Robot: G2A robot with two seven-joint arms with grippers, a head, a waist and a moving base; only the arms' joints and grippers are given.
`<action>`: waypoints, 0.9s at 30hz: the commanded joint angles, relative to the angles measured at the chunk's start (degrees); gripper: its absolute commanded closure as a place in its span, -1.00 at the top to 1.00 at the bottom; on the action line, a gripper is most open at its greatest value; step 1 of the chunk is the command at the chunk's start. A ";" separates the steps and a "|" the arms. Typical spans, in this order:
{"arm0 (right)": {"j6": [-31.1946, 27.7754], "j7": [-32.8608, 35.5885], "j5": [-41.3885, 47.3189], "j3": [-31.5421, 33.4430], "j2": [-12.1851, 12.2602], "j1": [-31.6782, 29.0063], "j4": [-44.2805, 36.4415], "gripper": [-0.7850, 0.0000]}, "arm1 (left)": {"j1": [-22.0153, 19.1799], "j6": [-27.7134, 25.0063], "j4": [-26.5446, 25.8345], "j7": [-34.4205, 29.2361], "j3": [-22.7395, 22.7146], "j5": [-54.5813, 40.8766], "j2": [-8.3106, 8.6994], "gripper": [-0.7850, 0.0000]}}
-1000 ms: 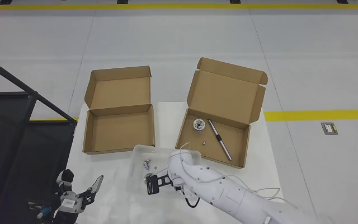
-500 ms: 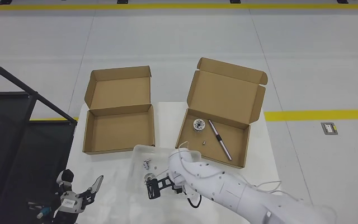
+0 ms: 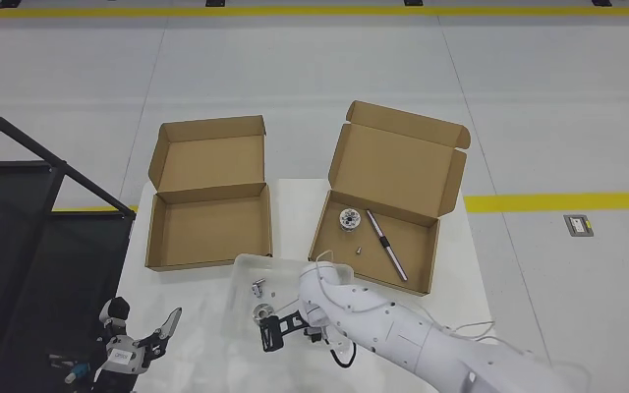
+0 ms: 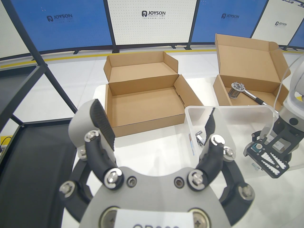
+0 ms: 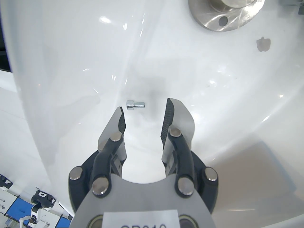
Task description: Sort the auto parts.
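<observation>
Hovering low in the bin (image 3: 257,256), right gripper (image 5: 145,106) spread, bolt (image 5: 135,105) lying on the bin floor just ahead of the jaws, off-centre. Closing from here could clip the tiny bolt and send it rolling toward the flange (image 5: 225,3). Left gripper (image 4: 154,110) spread too, parked near-left.

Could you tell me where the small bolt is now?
In the right wrist view, the bolt lies on the floor of the clear bin just ahead of the right gripper.
</observation>
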 commanded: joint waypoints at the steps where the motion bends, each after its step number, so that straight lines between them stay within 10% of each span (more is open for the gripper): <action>1: -0.02 -0.02 -0.01 0.00 -0.13 -0.07 0.34 -0.06 | 0.00 0.00 0.00 0.00 0.00 0.00 0.00 1.00; 27: -1.14 -1.14 -0.68 0.00 -3.04 -0.14 6.02 -0.33 | 0.00 0.00 0.00 0.00 0.00 0.00 0.00 1.00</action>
